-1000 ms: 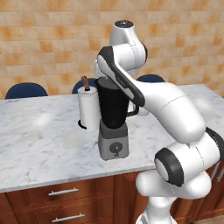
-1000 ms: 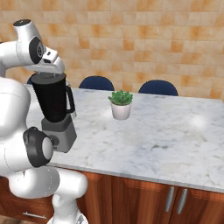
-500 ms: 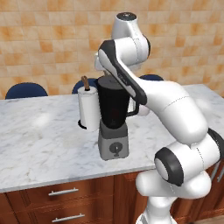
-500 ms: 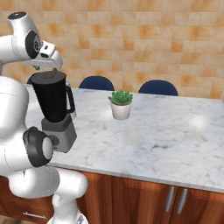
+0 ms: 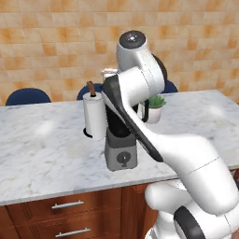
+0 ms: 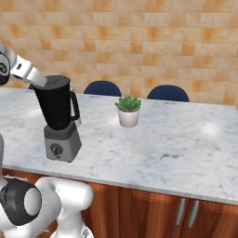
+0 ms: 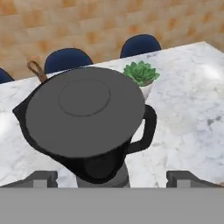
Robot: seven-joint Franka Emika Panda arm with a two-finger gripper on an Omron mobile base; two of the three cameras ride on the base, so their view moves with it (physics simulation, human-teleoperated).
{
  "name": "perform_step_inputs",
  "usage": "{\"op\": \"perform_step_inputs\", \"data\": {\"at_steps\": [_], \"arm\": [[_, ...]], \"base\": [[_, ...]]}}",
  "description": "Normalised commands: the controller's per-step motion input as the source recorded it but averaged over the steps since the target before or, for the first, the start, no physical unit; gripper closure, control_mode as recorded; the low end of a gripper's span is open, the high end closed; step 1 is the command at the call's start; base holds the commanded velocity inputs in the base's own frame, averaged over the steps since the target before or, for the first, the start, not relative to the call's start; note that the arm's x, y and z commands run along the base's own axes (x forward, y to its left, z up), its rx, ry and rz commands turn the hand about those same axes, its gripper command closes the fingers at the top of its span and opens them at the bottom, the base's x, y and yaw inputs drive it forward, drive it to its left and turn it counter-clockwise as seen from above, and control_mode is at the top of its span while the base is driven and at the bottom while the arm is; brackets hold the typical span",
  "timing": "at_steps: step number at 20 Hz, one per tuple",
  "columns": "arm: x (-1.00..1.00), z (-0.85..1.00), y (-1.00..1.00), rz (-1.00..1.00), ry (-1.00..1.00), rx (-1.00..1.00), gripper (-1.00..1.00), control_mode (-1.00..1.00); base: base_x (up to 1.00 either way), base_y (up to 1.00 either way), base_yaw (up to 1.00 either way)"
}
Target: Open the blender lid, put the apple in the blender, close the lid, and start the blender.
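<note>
my claw [image 7: 111, 177] hovers above blender [image 6: 59, 118], looking down on it. fingertips [image 7: 41, 178] spread wide at either side, nothing between them, touching nothing. blender lid [image 7: 85, 116] sits flat on jar top, closed, handle sticking out toward potted plant [image 6: 128, 110]. blender stands on marble counter [image 6: 186, 139], near front edge, grey base with knob facing forward. paper towel roll [image 5: 94, 117] just beside blender, behind it. plant well apart along counter. blue chairs [image 6: 103, 88] behind counter. apple: cannot find it.
</note>
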Motion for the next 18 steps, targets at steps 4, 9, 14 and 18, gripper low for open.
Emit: {"op": "perform_step_inputs", "data": {"at_steps": [4,9,14,18], "arm": [[-0.67,-0.61,0.25,-0.38,-0.20,0.00,-1.00,-1.00],[-0.33,-0.65,0.40,-0.43,-0.18,0.00,-1.00,-1.00],[-0.21,-0.76,0.53,-0.42,-0.13,0.00,-1.00,-1.00],[-0.42,-0.81,0.39,-0.43,-0.14,0.00,-1.00,-1.00]], "base": [[0.00,0.00,0.00],[0.00,0.00,0.00],[0.00,0.00,0.00],[0.00,0.00,0.00]]}}
